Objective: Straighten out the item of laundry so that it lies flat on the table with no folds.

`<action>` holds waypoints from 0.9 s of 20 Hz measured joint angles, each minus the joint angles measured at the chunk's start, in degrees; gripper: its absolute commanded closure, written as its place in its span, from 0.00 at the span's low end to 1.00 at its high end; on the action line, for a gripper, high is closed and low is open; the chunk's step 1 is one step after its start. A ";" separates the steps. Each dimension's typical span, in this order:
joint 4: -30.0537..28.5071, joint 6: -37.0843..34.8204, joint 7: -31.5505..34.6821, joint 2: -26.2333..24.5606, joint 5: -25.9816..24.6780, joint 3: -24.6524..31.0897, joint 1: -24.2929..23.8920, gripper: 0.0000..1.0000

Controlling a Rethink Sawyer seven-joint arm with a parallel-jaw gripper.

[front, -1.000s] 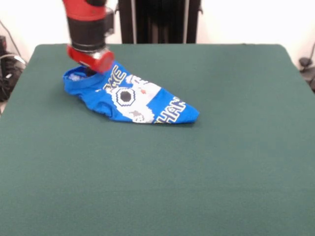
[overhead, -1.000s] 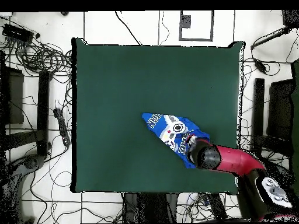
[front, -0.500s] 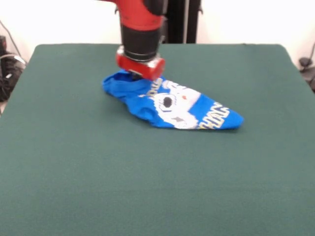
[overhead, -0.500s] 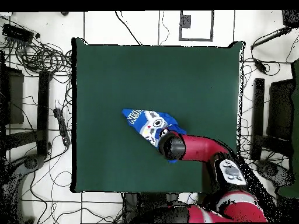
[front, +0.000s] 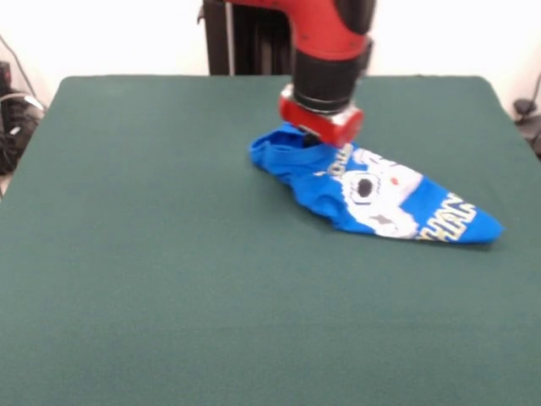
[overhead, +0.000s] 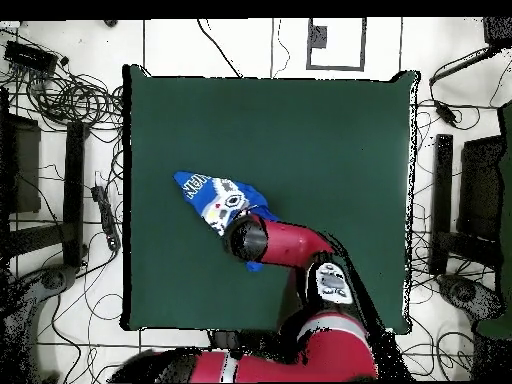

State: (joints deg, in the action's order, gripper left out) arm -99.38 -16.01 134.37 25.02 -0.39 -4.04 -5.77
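Lying bunched on table (front: 152, 279), right of centre in front view: blue T-shirt (front: 372, 190), folded into long wedge, point at right, print and yellow lettering uppermost. Gripper (front: 319, 134) pressed onto its left, collar end; fingers closed on the cloth.

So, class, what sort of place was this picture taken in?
Probably a robotics lab. A red robot arm works on a blue T-shirt on a green cloth-covered table, and the overhead view shows loose cables across a tiled floor around it.
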 measured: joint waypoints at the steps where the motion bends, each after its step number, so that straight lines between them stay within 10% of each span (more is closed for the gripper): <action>1: -0.01 -0.01 0.37 0.02 0.67 -0.12 0.63 1.00; 6: -0.17 -0.02 1.16 0.40 1.67 -0.36 1.80 1.00; 18: -0.67 1.71 1.16 0.85 -14.42 -0.28 -18.58 1.00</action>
State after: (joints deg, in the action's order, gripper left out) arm -100.05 -14.30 135.53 25.87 -14.81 -4.33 -24.36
